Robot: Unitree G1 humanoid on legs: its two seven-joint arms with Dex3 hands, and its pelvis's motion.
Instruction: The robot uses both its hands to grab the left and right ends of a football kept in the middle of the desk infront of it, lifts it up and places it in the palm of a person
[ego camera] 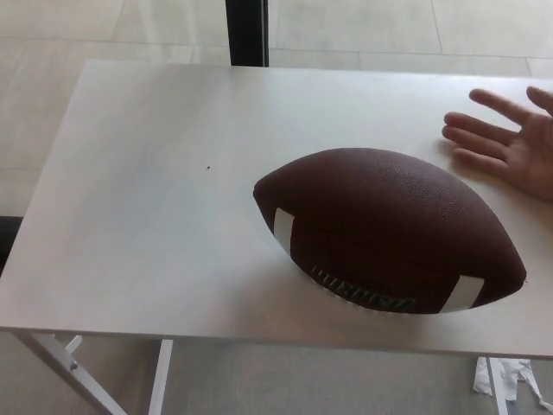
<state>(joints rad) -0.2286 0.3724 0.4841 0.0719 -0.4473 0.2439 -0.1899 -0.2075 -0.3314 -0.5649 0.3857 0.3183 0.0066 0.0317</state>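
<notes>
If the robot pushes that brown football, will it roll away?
Probably. The football is rounded with pointed ends, so it would likely wobble and roll crookedly on the smooth white desk. Its pebbly skin probably helps grip.

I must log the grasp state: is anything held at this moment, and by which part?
Nothing is held. The football lies alone on the desk; a person's open hand waits beside it, apart. No robot hand shows.

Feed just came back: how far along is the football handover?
Nothing looks done: the football lies on the desk, with neither robot hand in view. The person's hand waits palm up at the desk's right edge. Grabbing both ends, lifting and placing all remain.
</notes>
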